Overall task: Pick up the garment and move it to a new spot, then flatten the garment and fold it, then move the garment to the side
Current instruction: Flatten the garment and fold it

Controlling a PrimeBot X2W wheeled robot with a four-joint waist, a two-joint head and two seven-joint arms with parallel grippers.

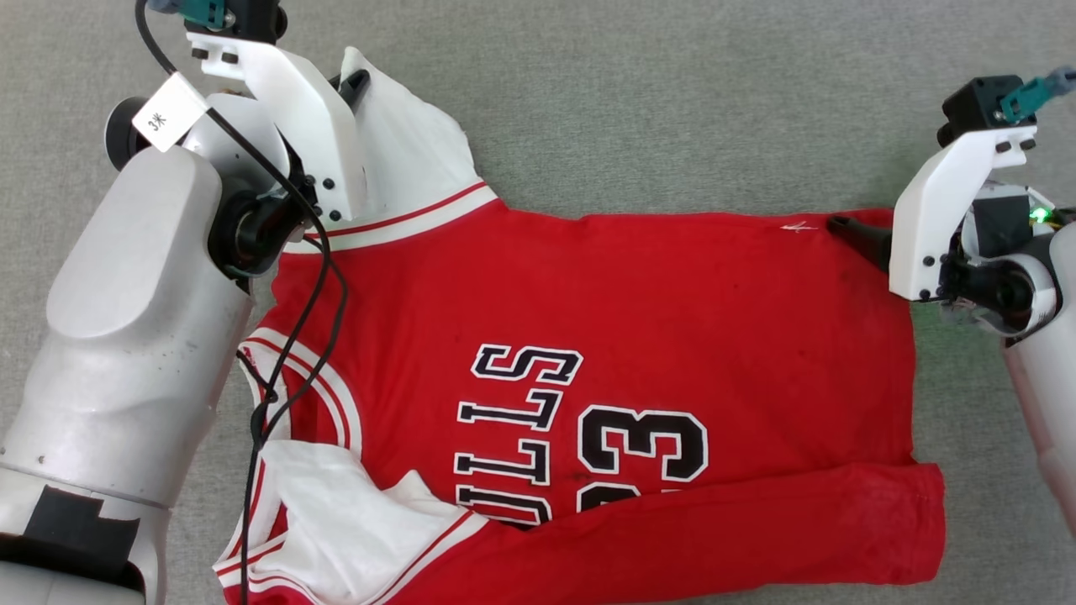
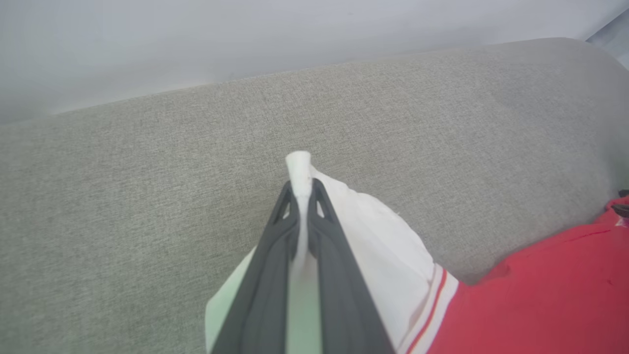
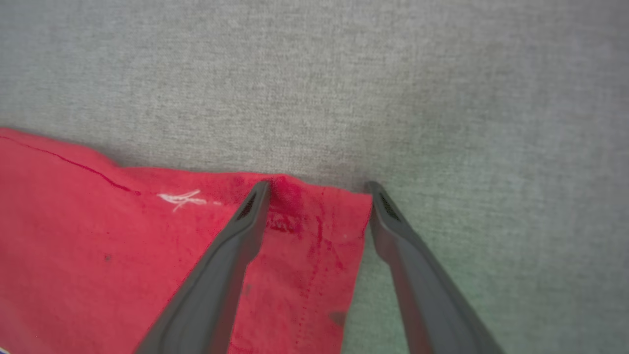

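Red garment (image 1: 672, 294) lies spread, lettered side up, on the grey woven surface (image 1: 672, 101) before you. Your left claw (image 2: 303, 191) is clamped tight on its white sleeve (image 2: 388, 246). Your right claw (image 3: 319, 187) stands wide apart, its fingers straddling a red hem corner (image 3: 324, 226).
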